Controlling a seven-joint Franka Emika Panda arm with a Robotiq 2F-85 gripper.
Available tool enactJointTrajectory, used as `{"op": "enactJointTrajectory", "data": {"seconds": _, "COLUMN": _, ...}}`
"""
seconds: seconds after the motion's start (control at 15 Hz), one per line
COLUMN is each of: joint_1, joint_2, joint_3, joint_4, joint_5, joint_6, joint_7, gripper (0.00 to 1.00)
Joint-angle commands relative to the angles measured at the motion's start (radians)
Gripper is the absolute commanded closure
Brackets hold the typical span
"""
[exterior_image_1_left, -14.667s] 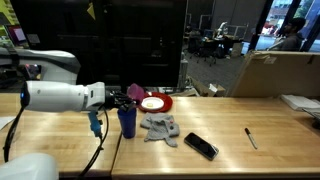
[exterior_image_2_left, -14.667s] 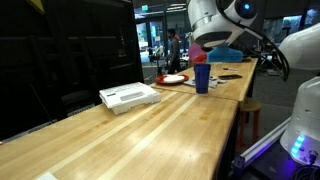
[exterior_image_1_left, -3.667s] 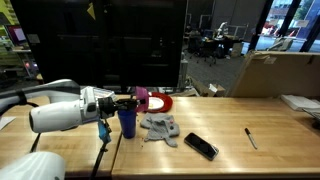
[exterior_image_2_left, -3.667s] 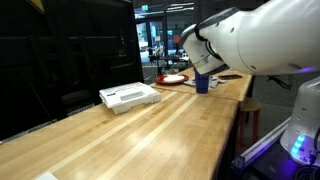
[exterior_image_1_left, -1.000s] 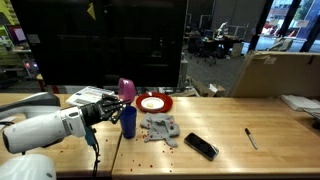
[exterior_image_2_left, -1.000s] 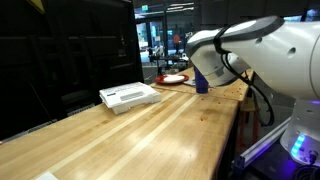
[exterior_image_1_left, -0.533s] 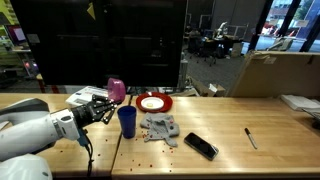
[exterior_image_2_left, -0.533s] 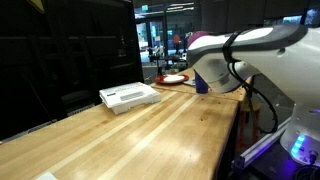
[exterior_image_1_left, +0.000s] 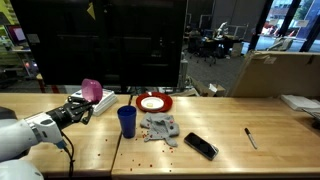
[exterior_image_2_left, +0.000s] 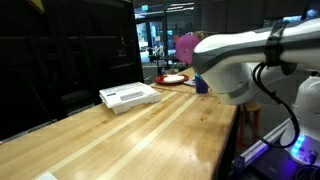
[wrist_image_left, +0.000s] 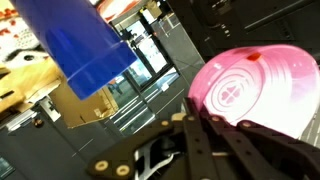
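Tool, pink cup, withdrawn from blue cup

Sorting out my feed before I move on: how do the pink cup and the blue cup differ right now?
The pink cup is gripped in the jaws, clear of the table; the blue cup stands on it, free. The pink cup is tilted; the blue cup is upright. Both are plain, tapered cups.
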Motion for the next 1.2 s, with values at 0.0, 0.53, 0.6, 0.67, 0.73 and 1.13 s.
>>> {"op": "enactJointTrajectory", "data": {"seconds": 0.0, "joint_1": 0.135, "joint_2": 0.083, "joint_3": 0.006, "joint_4": -0.018, "joint_5": -0.096, "joint_6": -0.017, "joint_7": 0.165, "gripper": 0.99}}
{"op": "enactJointTrajectory", "data": {"seconds": 0.53, "joint_1": 0.315, "joint_2": 0.153, "joint_3": -0.001, "joint_4": -0.050, "joint_5": -0.166, "joint_6": -0.089, "joint_7": 0.390, "gripper": 0.99}}
{"op": "enactJointTrajectory", "data": {"seconds": 0.6, "joint_1": 0.323, "joint_2": 0.160, "joint_3": 0.001, "joint_4": -0.053, "joint_5": -0.164, "joint_6": -0.096, "joint_7": 0.401, "gripper": 0.99}}
{"op": "enactJointTrajectory", "data": {"seconds": 0.67, "joint_1": 0.335, "joint_2": 0.167, "joint_3": -0.003, "joint_4": -0.059, "joint_5": -0.163, "joint_6": -0.105, "joint_7": 0.410, "gripper": 0.99}}
{"op": "enactJointTrajectory", "data": {"seconds": 0.73, "joint_1": 0.341, "joint_2": 0.170, "joint_3": -0.004, "joint_4": -0.063, "joint_5": -0.161, "joint_6": -0.117, "joint_7": 0.420, "gripper": 0.99}}
{"op": "enactJointTrajectory", "data": {"seconds": 1.13, "joint_1": 0.374, "joint_2": 0.241, "joint_3": -0.085, "joint_4": -0.049, "joint_5": -0.103, "joint_6": -0.163, "joint_7": 0.355, "gripper": 0.99}}
